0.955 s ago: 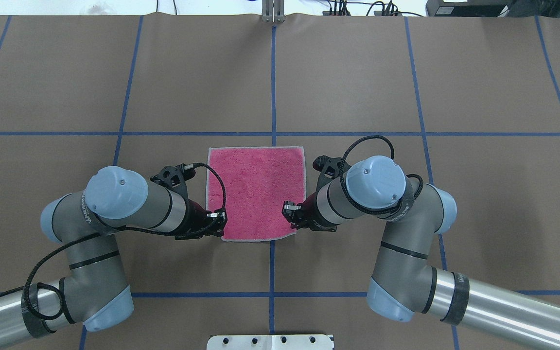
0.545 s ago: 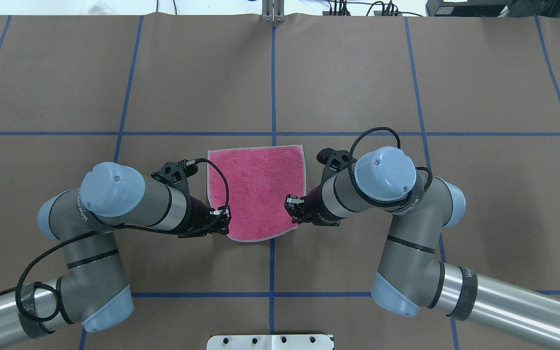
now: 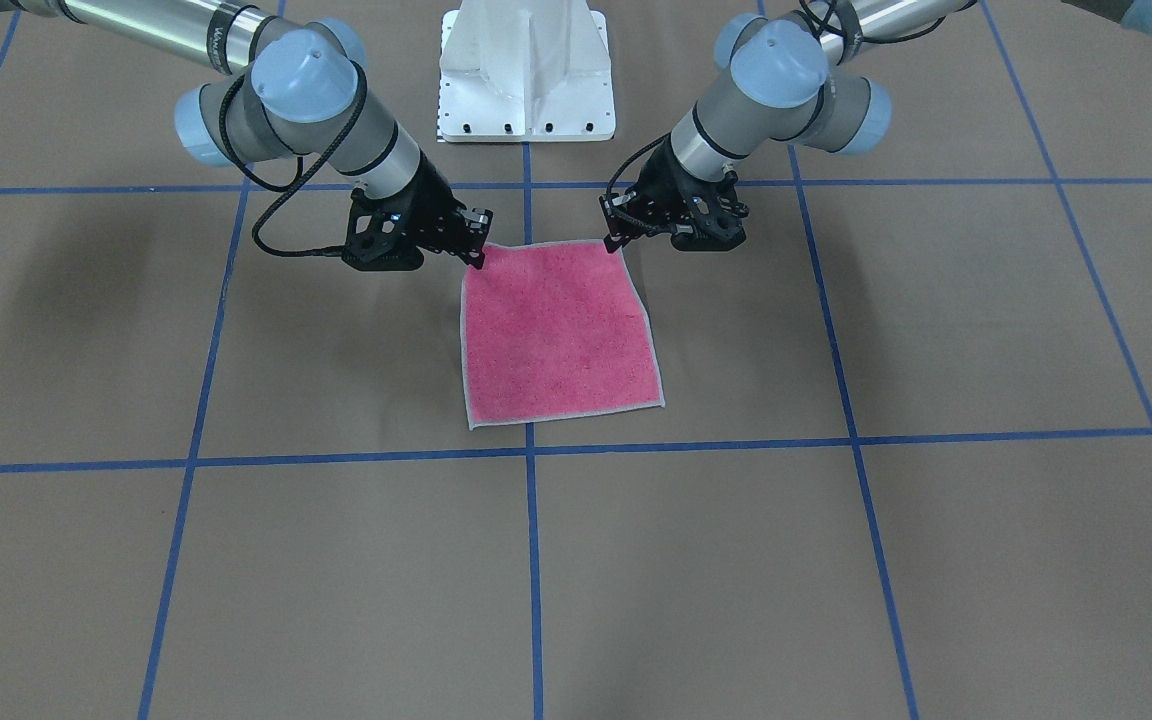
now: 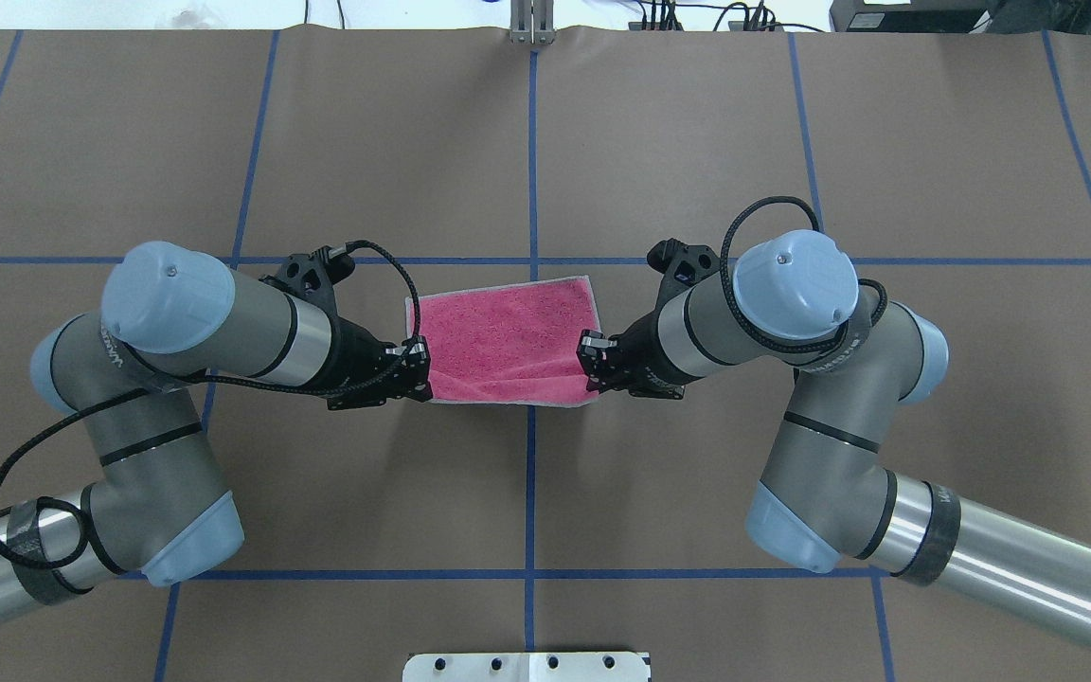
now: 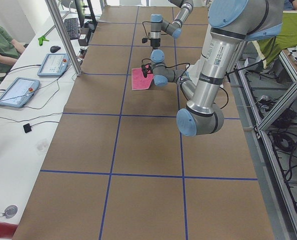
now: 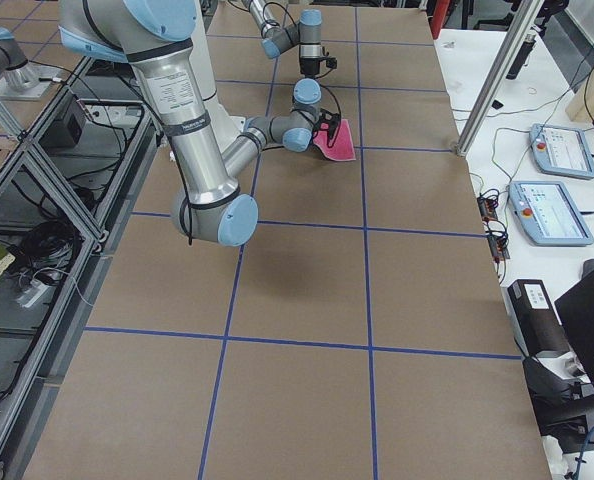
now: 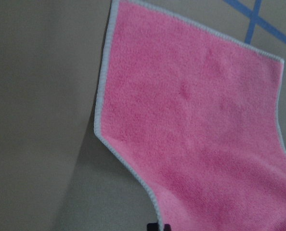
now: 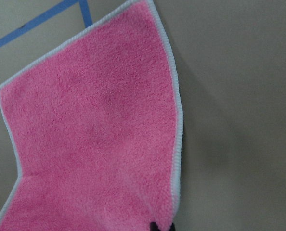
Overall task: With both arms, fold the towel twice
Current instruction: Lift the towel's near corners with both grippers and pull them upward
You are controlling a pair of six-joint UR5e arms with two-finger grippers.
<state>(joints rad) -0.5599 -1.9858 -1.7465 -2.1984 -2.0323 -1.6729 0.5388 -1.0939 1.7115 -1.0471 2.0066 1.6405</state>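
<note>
The towel (image 4: pixel 505 332) shows its pink face with a pale stitched edge, near the table's middle. Its far edge rests on the brown table (image 4: pixel 602 142). Its near edge is lifted off the surface and sags between the two held corners. My left gripper (image 4: pixel 420 374) is shut on the near left corner and my right gripper (image 4: pixel 591 371) on the near right corner. In the front-facing view the towel (image 3: pixel 561 330) slopes up to the right gripper (image 3: pixel 479 252) and the left gripper (image 3: pixel 617 238). Both wrist views look down the pink cloth (image 7: pixel 196 120) (image 8: pixel 95 134).
The white pedestal base (image 3: pixel 526 70) stands behind the towel at the robot's side. Blue tape lines (image 4: pixel 531 142) grid the brown table cover. Tablets (image 5: pixel 16 91) and cables lie on a white side bench, where a person's green sleeve (image 5: pixel 1 45) shows.
Both grippers have risen and moved away from the robot with the towel's near corners in them. The near edge has left the table and the towel looks shorter from above.
</note>
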